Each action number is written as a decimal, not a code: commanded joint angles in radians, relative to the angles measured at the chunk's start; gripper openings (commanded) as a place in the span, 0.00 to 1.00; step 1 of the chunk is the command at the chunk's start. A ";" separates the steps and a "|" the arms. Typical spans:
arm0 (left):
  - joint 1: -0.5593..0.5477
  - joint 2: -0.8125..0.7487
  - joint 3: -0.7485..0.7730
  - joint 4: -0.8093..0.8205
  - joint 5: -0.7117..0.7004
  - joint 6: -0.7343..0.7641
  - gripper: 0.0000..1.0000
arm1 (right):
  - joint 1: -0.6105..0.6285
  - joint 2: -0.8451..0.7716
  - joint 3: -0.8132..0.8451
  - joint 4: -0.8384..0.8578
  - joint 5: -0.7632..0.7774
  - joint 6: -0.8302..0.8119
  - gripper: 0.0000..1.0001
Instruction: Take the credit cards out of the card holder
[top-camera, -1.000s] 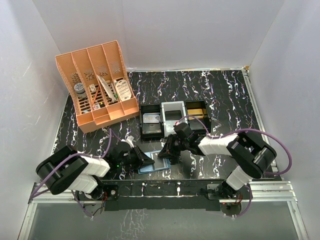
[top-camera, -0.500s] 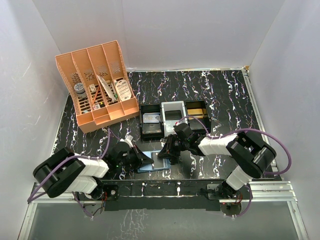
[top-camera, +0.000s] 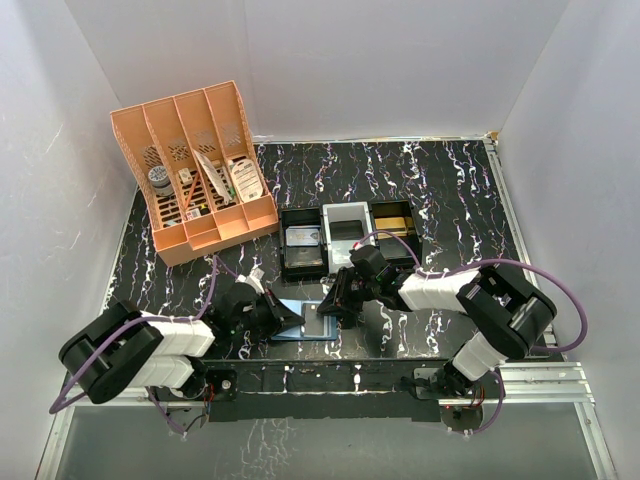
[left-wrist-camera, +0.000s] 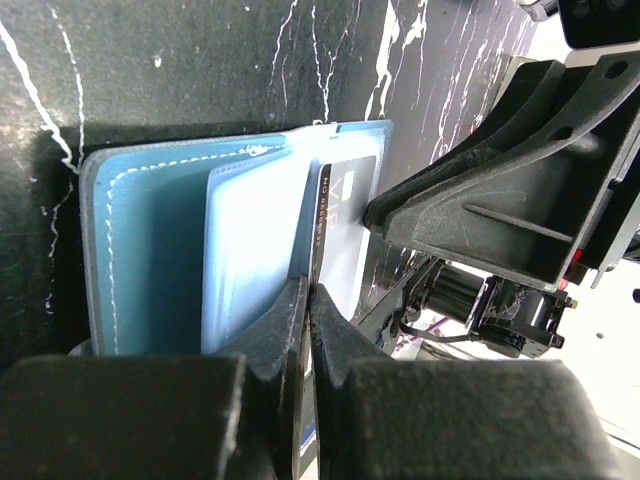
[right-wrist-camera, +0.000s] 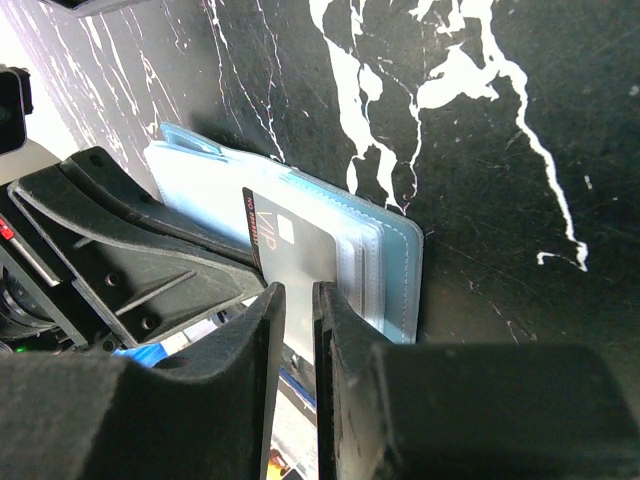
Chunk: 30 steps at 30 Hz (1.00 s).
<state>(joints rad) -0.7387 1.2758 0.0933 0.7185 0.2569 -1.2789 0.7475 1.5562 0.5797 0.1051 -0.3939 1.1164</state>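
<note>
Your left gripper (left-wrist-camera: 308, 300) clamps the black card (left-wrist-camera: 345, 200), which sits partly inside the holder (left-wrist-camera: 150, 250) at the table's (top-camera: 450, 190) 6 o'clock. The right gripper's (right-wrist-camera: 297, 300) jaws stand narrow, but you cannot tell whether they pinch anything. If they've caught the card too, pulling could drag the holder along.

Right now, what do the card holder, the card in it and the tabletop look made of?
card holder: soft leather or faux leather, matte blue, white stitching along the edge.
card: thin stiff plastic, dark with a sheen, printed lettering.
tabletop: glossy black with white marble veining; probably printed laminate, can't tell.
</note>
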 joint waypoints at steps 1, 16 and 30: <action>0.008 -0.022 -0.028 0.027 -0.022 -0.008 0.00 | -0.007 0.029 -0.028 -0.164 0.099 -0.072 0.18; 0.030 -0.130 -0.043 -0.064 -0.061 -0.010 0.00 | -0.007 0.047 -0.066 -0.119 0.102 -0.088 0.13; 0.035 -0.067 0.055 -0.149 0.020 0.080 0.18 | -0.007 0.071 -0.036 -0.094 0.058 -0.094 0.11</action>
<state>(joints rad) -0.7090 1.1713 0.1017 0.5838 0.2333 -1.2449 0.7414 1.5730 0.5667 0.1398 -0.4187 1.0790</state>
